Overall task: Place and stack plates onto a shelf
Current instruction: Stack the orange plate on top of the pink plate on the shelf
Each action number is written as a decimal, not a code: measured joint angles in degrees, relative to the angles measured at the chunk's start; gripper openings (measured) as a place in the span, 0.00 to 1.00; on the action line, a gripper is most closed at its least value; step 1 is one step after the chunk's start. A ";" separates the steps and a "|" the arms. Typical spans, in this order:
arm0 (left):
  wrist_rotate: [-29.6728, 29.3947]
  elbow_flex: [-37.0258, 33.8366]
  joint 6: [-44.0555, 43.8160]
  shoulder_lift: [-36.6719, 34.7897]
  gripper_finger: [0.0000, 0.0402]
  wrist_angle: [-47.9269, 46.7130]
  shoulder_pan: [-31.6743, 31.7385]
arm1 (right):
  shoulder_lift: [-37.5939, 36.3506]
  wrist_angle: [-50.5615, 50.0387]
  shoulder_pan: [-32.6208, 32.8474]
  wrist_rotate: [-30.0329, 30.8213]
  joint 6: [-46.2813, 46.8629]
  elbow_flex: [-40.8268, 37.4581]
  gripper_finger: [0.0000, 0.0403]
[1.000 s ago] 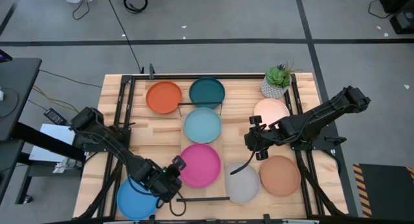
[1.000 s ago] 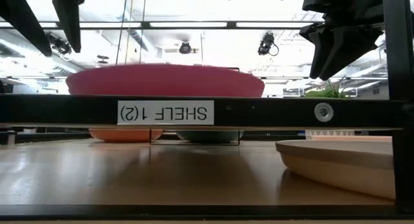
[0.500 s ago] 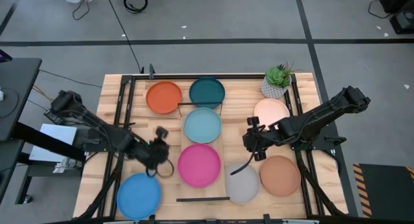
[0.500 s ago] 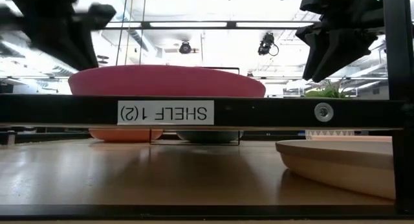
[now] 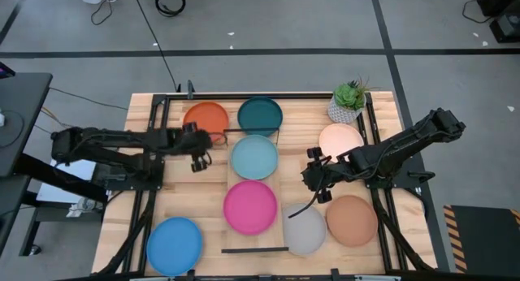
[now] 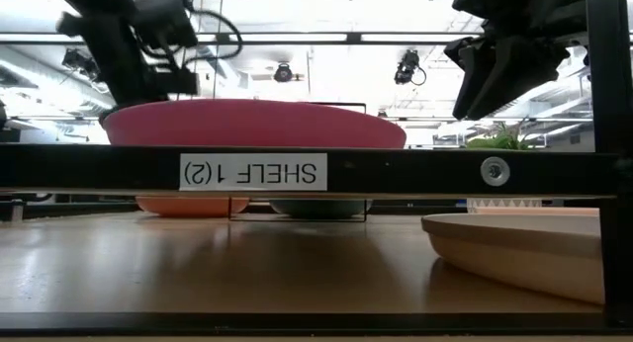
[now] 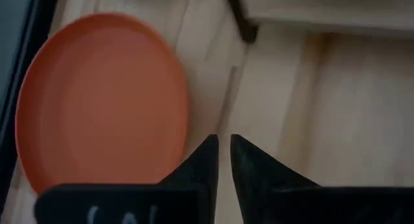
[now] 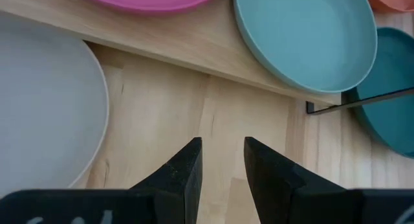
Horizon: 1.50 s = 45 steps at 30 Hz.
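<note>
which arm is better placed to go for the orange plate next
Left, probably. The left gripper hovers beside the orange plate, which takes up the left of its wrist view. The right gripper is across the shelf, near the grey plate.

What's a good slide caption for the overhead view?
Left gripper beside the orange plate, right gripper hovering beside the grey plate; magenta and aqua plates on the shelf.

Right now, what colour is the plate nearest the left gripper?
Orange: the orange plate beside the left gripper, clearest in the left wrist view.
</note>
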 joint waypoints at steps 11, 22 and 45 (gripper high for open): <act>10.46 0.02 14.93 6.79 0.33 3.58 12.46 | 0.01 -0.15 0.00 -1.60 0.54 0.00 0.30; 9.75 -0.78 22.37 11.37 0.40 5.91 18.91 | 0.02 -0.64 0.07 -2.69 2.48 0.00 0.30; 9.23 6.81 20.07 8.79 0.04 -13.67 17.91 | 0.02 -0.77 0.11 -2.92 3.50 0.00 0.30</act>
